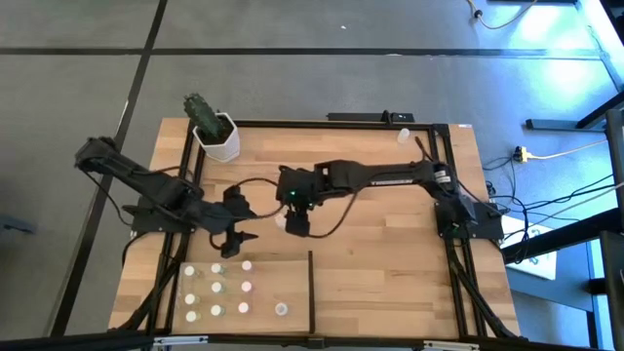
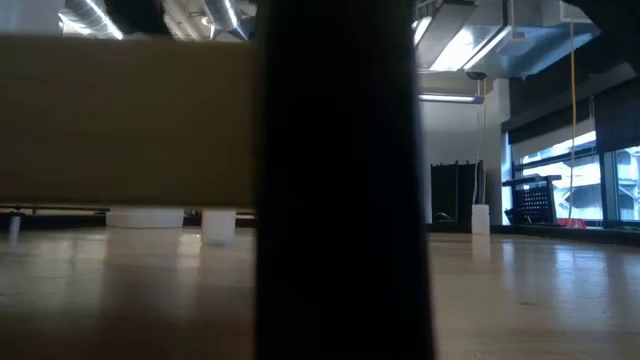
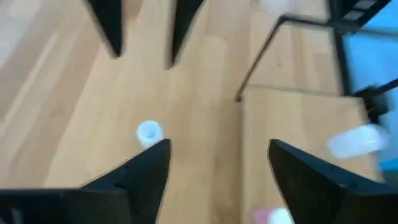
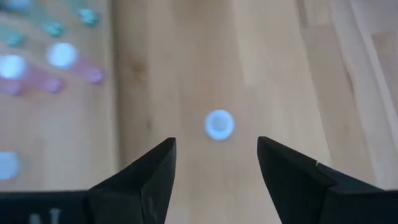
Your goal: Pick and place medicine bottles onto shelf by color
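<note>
A small white-capped medicine bottle (image 4: 219, 124) stands upright on the bare tabletop near the middle; it also shows in the high view (image 1: 280, 222). My right gripper (image 4: 216, 163) hangs open above it, touching nothing. My left gripper (image 3: 217, 168) is open just to the left, with the same bottle (image 3: 149, 132) beside its finger and not touching it. The shelf (image 1: 288, 283), a pale wooden panel at the near left, carries several bottles (image 1: 216, 290) standing in rows. In the left wrist view my right gripper's fingers (image 3: 112, 31) hang beyond the bottle.
A thin black divider (image 1: 310, 288) edges the shelf's right side. A white hexagonal cactus pot (image 1: 216, 132) stands at the far left corner. One more bottle (image 1: 403, 135) stands by the far edge. A dark upright (image 2: 338, 180) blocks the middle of the low view.
</note>
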Controlling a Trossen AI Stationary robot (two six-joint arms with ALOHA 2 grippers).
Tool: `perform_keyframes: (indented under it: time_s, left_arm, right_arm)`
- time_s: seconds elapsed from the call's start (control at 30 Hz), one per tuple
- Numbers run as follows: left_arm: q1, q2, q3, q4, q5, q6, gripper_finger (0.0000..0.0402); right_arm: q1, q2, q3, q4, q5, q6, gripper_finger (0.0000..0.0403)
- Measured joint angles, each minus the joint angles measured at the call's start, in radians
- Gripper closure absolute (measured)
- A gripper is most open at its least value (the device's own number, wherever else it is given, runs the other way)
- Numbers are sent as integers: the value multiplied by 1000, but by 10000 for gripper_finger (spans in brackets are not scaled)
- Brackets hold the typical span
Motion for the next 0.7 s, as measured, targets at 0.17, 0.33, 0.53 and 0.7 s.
perform_keyframes:
  time_s: [0.17, 0.33, 0.53, 0.7]
  left_arm:
    - [72, 51, -33, 11, 1, 10, 139]
    - [132, 97, -90, 94, 26, 57, 139]
    - [198, 153, -181, 295, 119, 139, 139]
    - [258, 194, -239, 352, 117, 160, 139]
  right_arm:
    - [35, -58, 0, -1, 37, -1, 177]
    - [65, -108, 0, -16, 99, -7, 177]
    - [97, -163, 0, -61, 113, -6, 177]
    - [125, -178, 0, -65, 112, -6, 177]
